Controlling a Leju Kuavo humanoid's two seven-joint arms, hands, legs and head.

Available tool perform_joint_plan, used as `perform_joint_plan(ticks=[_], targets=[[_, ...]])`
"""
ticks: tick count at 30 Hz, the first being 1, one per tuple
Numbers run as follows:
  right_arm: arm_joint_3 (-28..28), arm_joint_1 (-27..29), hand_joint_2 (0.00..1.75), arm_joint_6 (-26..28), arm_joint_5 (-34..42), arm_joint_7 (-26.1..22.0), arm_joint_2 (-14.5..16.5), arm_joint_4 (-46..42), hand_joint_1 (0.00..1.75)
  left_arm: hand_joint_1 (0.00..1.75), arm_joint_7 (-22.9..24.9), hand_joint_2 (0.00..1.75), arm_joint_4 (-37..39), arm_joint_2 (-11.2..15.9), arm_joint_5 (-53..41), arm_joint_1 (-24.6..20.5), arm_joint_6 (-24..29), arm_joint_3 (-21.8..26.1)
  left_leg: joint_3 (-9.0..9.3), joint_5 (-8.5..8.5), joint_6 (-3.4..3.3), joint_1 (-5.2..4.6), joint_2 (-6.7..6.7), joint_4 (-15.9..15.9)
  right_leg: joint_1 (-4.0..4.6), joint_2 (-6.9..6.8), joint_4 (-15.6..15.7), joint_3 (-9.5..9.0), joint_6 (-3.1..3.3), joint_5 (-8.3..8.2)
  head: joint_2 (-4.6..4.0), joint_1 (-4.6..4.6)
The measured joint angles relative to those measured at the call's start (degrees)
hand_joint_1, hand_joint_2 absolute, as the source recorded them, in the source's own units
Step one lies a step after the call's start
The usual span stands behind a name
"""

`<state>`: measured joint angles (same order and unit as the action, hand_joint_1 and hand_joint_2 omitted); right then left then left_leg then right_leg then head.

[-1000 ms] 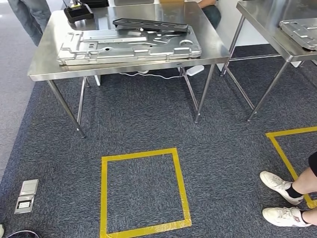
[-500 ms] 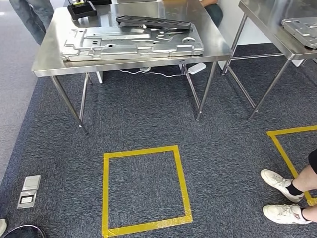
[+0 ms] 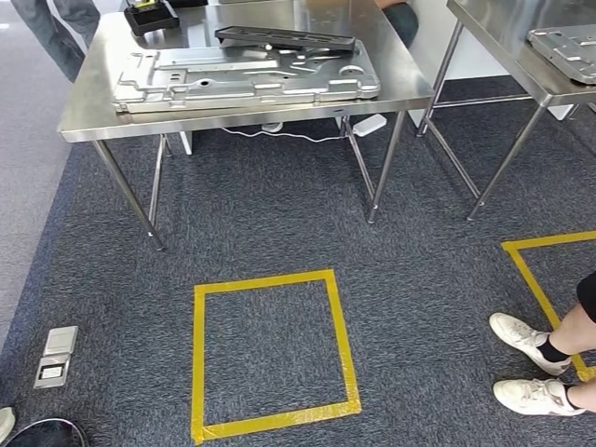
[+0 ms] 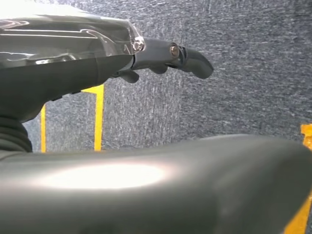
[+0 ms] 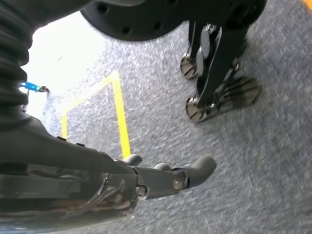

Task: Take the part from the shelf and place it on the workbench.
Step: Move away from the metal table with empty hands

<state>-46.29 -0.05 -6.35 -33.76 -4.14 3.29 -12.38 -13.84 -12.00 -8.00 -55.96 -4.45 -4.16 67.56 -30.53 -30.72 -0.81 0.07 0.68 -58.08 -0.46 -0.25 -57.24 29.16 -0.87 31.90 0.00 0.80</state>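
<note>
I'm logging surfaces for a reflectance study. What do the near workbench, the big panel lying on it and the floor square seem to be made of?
The workbench looks like brushed stainless steel: silvery, with soft reflections. The panel seems stamped sheet metal, shiny silver with pressed ribs and holes. The square looks like glossy yellow adhesive tape stuck on grey-blue carpet with a speckled pile.

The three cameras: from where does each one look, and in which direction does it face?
Head view: high on the body, facing forward and down at the steel workbench bearing a large metal part, and the yellow tape square on the carpet; none of the robot's own body is visible.
Left wrist view: behind the left hand, facing the carpet; fingers extended, holding nothing.
Right wrist view: behind the right hand, facing the carpet; fingers extended, empty.
Shared: grey carpet with yellow tape lines appears in all three.
</note>
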Motion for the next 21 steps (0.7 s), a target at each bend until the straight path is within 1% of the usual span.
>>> perform_joint_plan(ticks=[1, 2, 3, 5, 6, 7, 8, 9, 10, 11, 12, 13, 15, 17, 19, 21], targets=[[0.67, 0.24, 1.75, 0.12, 0.65, 0.01, -0.03, -0.06, 0.00, 0.00, 0.27, 1.75, -0.06, 0.13, 1.12, 0.20, 0.05, -1.06, -0.16, -0.49, 0.29, 0.05, -0.04, -0.40, -0.11, -0.04, 0.09, 0.05, 0.31, -0.13, 0.00, 0.00], [1.42, 0.40, 1.75, 0.26, 1.37, 0.02, -0.08, -0.20, 0.00, 0.00, 0.57, 1.75, -0.10, 0.27, 2.31, 0.47, 0.10, -2.22, -0.68, -1.60, 0.59, 0.12, -0.08, -1.72, -0.24, -0.09, 0.18, 0.12, 0.66, -0.26, 0.00, 0.00], [2.15, 0.45, 1.75, 0.39, 2.05, 0.04, -0.12, -0.39, 0.00, 0.00, 0.86, 1.75, -0.13, 0.41, 3.46, 0.81, 0.20, -3.42, -1.74, -3.35, 0.89, 0.20, -0.13, -4.27, -0.35, -0.14, 0.25, 0.20, 0.95, -0.36, 0.00, 0.01], [3.73, 0.45, 1.75, 0.68, 3.46, 0.20, -0.25, -1.02, 0.00, 0.00, 1.46, 1.75, -0.13, 0.66, 5.80, 1.68, 0.40, -5.84, -4.94, -7.16, 1.32, 0.30, -0.18, -11.85, -0.30, -0.20, 0.22, 0.36, 1.24, -0.42, 0.00, 0.02], [4.53, 0.43, 1.75, 0.81, 4.14, 0.28, -0.30, -1.41, 0.00, 0.00, 1.77, 1.75, -0.13, 0.80, 6.95, 2.24, 0.49, -7.06, -6.18, -8.14, 1.41, 0.32, -0.18, -14.86, -0.26, -0.23, 0.21, 0.37, 1.26, -0.44, 0.00, 0.02], [5.31, 0.38, 1.75, 0.94, 4.80, 0.35, -0.34, -1.87, 0.00, 0.00, 2.06, 1.75, -0.13, 0.92, 8.04, 2.87, 0.54, -8.20, -6.58, -8.03, 1.41, 0.32, -0.19, -15.99, -0.23, -0.24, 0.20, 0.35, 1.26, -0.44, 0.00, 0.02], [6.11, 0.28, 1.75, 1.04, 5.46, 0.39, -0.38, -2.40, 0.00, 0.00, 2.34, 1.75, -0.13, 1.03, 9.12, 3.52, 0.58, -9.39, -5.92, -6.81, 1.32, 0.32, -0.19, -14.82, -0.21, -0.21, 0.19, 0.28, 1.25, -0.43, 0.00, 0.01], [6.98, 0.13, 1.75, 1.14, 6.13, 0.40, -0.40, -3.00, 0.00, 0.00, 2.61, 1.75, -0.13, 1.14, 10.23, 4.15, 0.64, -10.64, -4.33, -4.79, 1.14, 0.30, -0.19, -11.60, -0.20, -0.15, 0.18, 0.16, 1.20, -0.40, 0.00, 0.02], [7.84, -0.02, 1.75, 1.26, 6.79, 0.42, -0.40, -3.58, 0.00, 0.00, 2.87, 1.75, -0.13, 1.26, 11.33, 4.73, 0.73, -11.89, -2.37, -2.78, 0.87, 0.26, -0.20, -7.51, -0.19, -0.11, 0.18, 0.07, 1.13, -0.35, 0.00, 0.02], [8.77, -0.16, 1.75, 1.39, 7.47, 0.45, -0.41, -4.11, 0.00, 0.00, 3.14, 1.75, -0.13, 1.38, 12.46, 5.20, 0.83, -13.23, -0.69, -1.27, 0.64, 0.17, -0.21, -3.88, -0.10, -0.08, 0.09, 0.05, 0.97, -0.28, 0.00, 0.02], [9.63, -0.26, 1.75, 1.53, 8.09, 0.48, -0.45, -4.57, 0.00, 0.00, 3.38, 1.75, -0.13, 1.50, 13.51, 5.57, 0.94, -14.49, 0.43, -0.50, 0.45, 0.08, -0.22, -1.28, 0.00, -0.09, -0.01, 0.14, 0.80, -0.23, 0.00, 0.03], [10.52, -0.29, 1.75, 1.68, 8.74, 0.52, -0.56, -4.99, 0.00, 0.00, 3.65, 1.75, -0.13, 1.59, 14.60, 5.90, 1.04, -15.80, 0.85, -0.40, 0.39, 0.04, -0.23, -0.07, 0.13, -0.10, -0.16, 0.31, 0.74, -0.15, 0.00, 0.01], [12.29, -0.19, 0.87, 1.93, 10.08, 0.69, -0.82, -5.58, 0.00, 0.00, 4.19, 1.75, -0.13, 1.81, 16.83, 6.59, 1.23, -18.41, 0.78, -0.56, 0.45, -0.01, -0.23, 0.31, 0.26, -0.12, -0.29, 0.54, 0.71, -0.08, 0.00, -0.02], [14.05, 0.10, 0.00, 2.14, 11.47, 1.01, -0.94, -5.90, 0.00, 0.00, 4.72, 0.87, -0.22, 2.13, 19.13, 7.17, 1.45, -21.01, 0.72, -0.57, 0.42, -0.12, -0.23, 0.29, 0.17, -0.09, -0.20, 0.51, 0.60, -0.15, 0.00, -0.03], [15.79, 0.49, 0.00, 2.39, 12.85, 1.30, -1.01, -6.19, 0.00, 0.00, 5.25, 0.00, -0.40, 2.45, 21.40, 7.39, 1.62, -23.64, 0.69, -0.61, 0.32, -0.26, -0.22, 0.27, 0.03, -0.04, -0.09, 0.50, 0.41, -0.28, 0.00, -0.03], [17.62, 0.96, 0.00, 2.71, 14.28, 1.46, -1.13, -6.51, 0.00, 0.00, 5.84, 0.00, -0.68, 2.79, 23.76, 7.58, 1.74, -26.47, 0.69, -0.65, 0.22, -0.36, -0.21, 0.22, -0.06, -0.02, -0.02, 0.49, 0.28, -0.35, 0.00, -0.03]])
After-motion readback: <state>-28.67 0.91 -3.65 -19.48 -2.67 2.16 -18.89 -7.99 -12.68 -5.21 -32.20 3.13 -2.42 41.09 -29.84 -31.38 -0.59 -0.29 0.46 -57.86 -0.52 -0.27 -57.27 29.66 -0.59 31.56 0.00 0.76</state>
